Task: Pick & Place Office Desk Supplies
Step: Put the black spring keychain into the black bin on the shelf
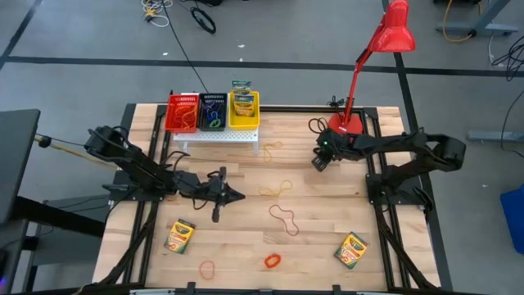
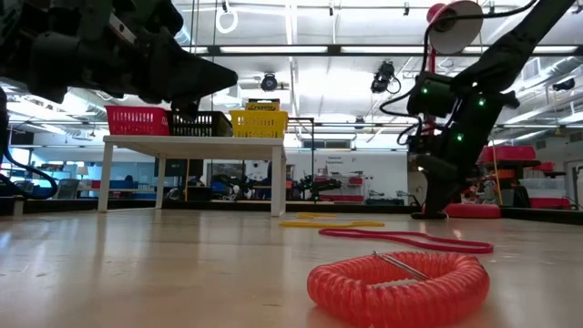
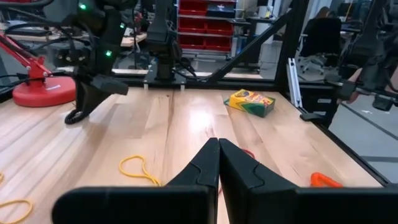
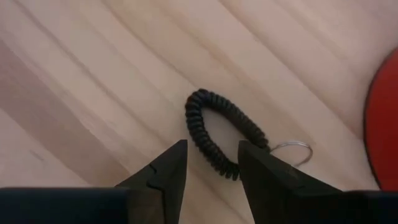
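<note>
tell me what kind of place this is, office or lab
Likely a robotics lab or workshop: a wooden table in a metal frame, cables on a concrete floor, red storage bins on shelving behind.

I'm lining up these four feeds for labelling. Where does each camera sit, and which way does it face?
High view: overhead, looking straight down; both arms, table, three bins.
Low view: table height, looking level across; orange coil loop close, arms overhead.
Left wrist view: on the left arm, looking across the table past its shut left hand; right arm farther off.
Right wrist view: on the right arm, looking down; open right hand over black coil loop.
Shared: red lamp base in all four.
</note>
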`<state>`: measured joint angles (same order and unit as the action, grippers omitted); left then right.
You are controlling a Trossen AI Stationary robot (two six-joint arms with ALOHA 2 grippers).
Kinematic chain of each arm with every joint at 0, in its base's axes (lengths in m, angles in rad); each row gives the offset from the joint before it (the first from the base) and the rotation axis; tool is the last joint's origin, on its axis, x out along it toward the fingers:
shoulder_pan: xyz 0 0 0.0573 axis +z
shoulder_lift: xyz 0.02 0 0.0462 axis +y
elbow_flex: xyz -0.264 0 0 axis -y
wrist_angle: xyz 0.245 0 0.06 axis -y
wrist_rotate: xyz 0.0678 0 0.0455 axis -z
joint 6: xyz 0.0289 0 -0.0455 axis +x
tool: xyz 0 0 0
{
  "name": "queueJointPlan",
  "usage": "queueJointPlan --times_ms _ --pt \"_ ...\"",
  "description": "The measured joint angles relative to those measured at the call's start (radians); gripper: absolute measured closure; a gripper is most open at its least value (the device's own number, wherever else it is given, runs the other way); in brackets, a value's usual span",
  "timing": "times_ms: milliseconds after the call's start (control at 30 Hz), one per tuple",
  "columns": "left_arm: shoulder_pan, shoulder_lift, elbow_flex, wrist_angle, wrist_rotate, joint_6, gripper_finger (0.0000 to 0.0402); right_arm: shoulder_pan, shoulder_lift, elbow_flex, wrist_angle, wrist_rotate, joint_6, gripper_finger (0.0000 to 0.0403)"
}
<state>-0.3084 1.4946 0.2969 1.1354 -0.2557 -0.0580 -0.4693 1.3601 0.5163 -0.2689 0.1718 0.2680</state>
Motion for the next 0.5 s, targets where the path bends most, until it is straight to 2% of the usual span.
queueJointPlan --times_ms 267,500 --pt "0.000 0.006 0.010 -0.012 0.030 -0.014 0.0390 0.000 0.068 0.001 0.061 -0.029 -0.045 0.0262" --pt "0.000 0.006 0.010 -0.015 0.028 -0.036 0.0390 0.003 0.066 0.002 0.069 -0.041 -0.049 0.0335"
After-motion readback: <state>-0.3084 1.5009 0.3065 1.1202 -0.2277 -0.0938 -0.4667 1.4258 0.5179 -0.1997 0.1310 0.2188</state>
